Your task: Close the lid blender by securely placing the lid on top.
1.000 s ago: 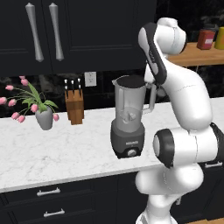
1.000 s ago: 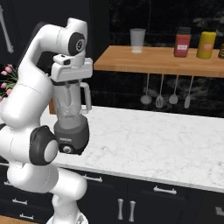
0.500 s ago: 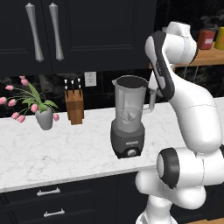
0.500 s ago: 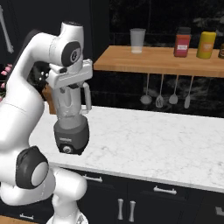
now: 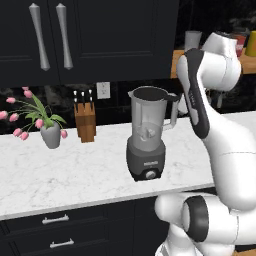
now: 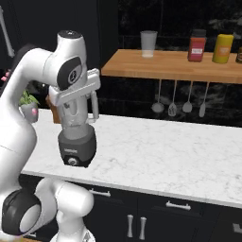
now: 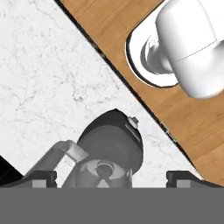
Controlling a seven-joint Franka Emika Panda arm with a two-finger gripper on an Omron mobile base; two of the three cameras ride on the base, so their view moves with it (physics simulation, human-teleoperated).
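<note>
The blender (image 5: pixel 146 136) stands on the white marble counter (image 5: pixel 75 170); its clear greyish pitcher is covered by the dark lid, and its dark base carries a round knob. My gripper (image 6: pixel 75 103) hangs just above the pitcher, pointing down. From the hand view I look straight down at the blender (image 7: pixel 109 151): the handle sticks out to the left. My gripper (image 7: pixel 111 178) is open, its tips far apart with nothing between them. The lid is on top of the pitcher.
A knife block (image 5: pixel 86 122) and a vase of pink flowers (image 5: pixel 50 135) stand on the counter left of the blender. A wooden shelf (image 6: pixel 179 66) above the counter holds a clear cup (image 6: pixel 148 43) and jars (image 6: pixel 196 46). Utensils (image 6: pixel 172 101) hang beneath it.
The arm has bent lower at its elbow, and the hand has sunk a little toward the pitcher's mouth. The blender has not moved.
</note>
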